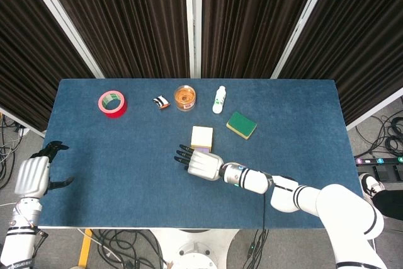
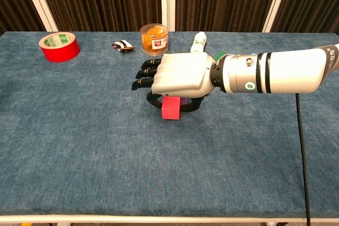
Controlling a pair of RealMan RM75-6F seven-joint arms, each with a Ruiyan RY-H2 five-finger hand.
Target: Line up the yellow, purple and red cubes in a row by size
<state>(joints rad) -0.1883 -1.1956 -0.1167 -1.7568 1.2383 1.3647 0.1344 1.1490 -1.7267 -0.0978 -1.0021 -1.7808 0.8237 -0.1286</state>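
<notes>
Left white robot hand (image 1: 31, 176) off the table's left edge, well apart from the work, fingers loosely spread, holding nothing.

Far up-left of the working hand: red roll of tape (image 2: 59, 46) w/ green-printed label inside the core, print too small to read. Next along, small black-and-white wrapped item (image 2: 122, 46), marks not legible. Then clear round tub w/ orange contents (image 2: 154, 38), red label on front, text unreadable.

Centre: right white robot hand (image 2: 177, 81) palm-down, pinching the small red cube (image 2: 171, 107) under the palm betw. thumb and a finger, other fingers stretched out to the left. Cube low, at or just above the blue cloth table (image 2: 79, 146); can't tell which. Small purple cube (image 2: 183, 100) just behind the red one, mostly hidden. Pale yellow cube (image 1: 201, 135) just beyond the hand in head view.

Step, by judgement: carrying red cube into line as last & smallest. Next move prob. needs setting it just beside purple, on the near side, squared w/ the row, then letting go w/o nudging purple.

Right of hand: white bottle w/ white cap (image 2: 198, 43), label too small to read; green sponge w/ yellow edge (image 1: 242, 125), no writing seen.
</notes>
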